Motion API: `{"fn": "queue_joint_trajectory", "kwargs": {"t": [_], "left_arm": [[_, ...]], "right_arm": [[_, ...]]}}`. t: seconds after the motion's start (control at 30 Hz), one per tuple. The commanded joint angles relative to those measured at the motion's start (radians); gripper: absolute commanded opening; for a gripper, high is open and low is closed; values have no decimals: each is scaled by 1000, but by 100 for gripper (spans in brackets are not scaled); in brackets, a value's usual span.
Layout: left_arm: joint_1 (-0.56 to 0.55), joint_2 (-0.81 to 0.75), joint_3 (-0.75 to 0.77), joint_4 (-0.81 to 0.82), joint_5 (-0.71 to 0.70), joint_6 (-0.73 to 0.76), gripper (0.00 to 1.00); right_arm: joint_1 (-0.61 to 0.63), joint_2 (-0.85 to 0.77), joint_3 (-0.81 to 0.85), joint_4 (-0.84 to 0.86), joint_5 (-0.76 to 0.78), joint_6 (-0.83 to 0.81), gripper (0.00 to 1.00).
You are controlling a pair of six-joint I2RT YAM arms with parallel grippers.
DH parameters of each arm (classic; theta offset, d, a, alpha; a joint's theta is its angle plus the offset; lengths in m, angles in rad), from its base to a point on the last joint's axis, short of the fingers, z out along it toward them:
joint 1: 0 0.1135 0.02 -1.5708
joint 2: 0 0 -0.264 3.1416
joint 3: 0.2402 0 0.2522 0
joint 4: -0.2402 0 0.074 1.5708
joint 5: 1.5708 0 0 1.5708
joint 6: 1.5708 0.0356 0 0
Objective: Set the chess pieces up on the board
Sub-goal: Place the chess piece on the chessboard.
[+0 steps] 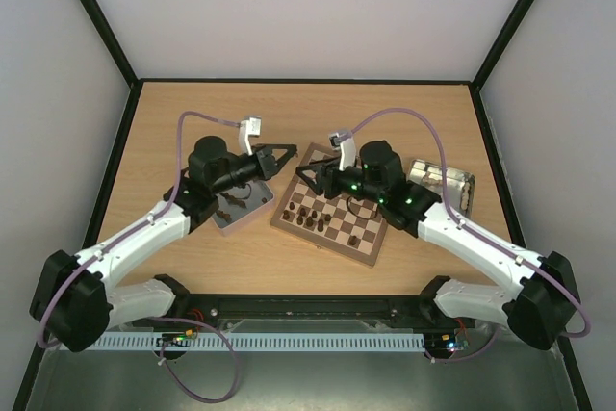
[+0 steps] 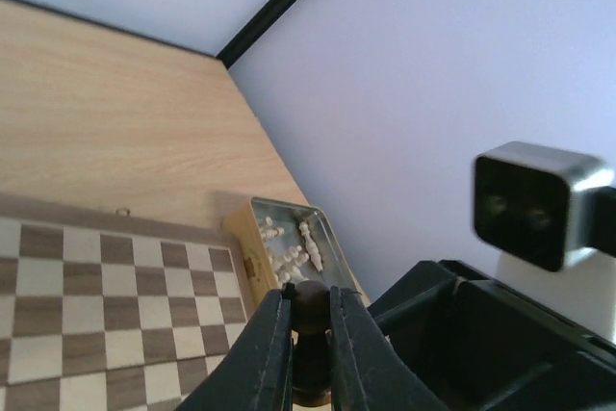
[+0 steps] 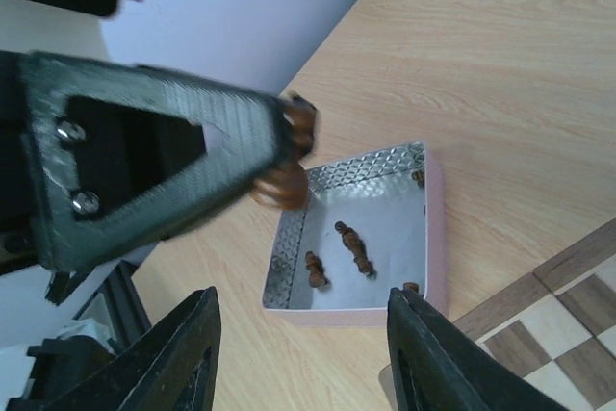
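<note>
The board (image 1: 332, 207) lies mid-table with several dark chess pieces (image 1: 308, 215) standing on its near rows. My left gripper (image 1: 289, 154) hovers beside the board's far left corner, shut on a dark pawn (image 2: 310, 310); the checks (image 2: 96, 286) show below it. My right gripper (image 1: 302, 176) is open and empty over the board's left edge, facing the left one. In the right wrist view its gripper (image 3: 303, 353) is wide apart, above a grey tray (image 3: 289, 267) holding a few dark pieces (image 3: 354, 247). The left gripper's held pawn (image 3: 285, 183) shows above the tray's corner.
The grey tray (image 1: 252, 209) sits left of the board. A yellow-sided tray (image 1: 464, 180) of pale pieces sits right of the board and also shows in the left wrist view (image 2: 245, 233). Black-framed walls enclose the table.
</note>
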Motion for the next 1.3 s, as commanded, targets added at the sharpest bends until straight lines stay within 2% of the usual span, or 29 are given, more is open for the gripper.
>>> {"fn": "queue_joint_trajectory", "kwargs": {"t": [0.0, 0.17, 0.37, 0.47, 0.6, 0.83, 1.27], "left_arm": [[-25, 48, 27, 24, -1, -160, 10], [-31, 75, 36, 6, 19, -209, 10], [-32, 77, 54, -32, 23, -249, 10], [-31, 69, 56, -57, -11, -254, 10], [-30, 72, 56, -50, -20, -276, 10], [-31, 71, 50, -25, 29, -314, 11], [-32, 75, 42, -31, 86, -322, 11]], "right_arm": [[13, 19, 66, -19, 71, -101, 46], [14, 38, 93, -34, 109, -143, 44], [18, 51, 107, -83, 116, -213, 36], [17, 33, 97, -102, 140, -242, 37], [18, 19, 81, -108, 127, -256, 44], [19, 69, 105, -60, 113, -246, 43], [19, 110, 156, -7, 157, -265, 17]]}}
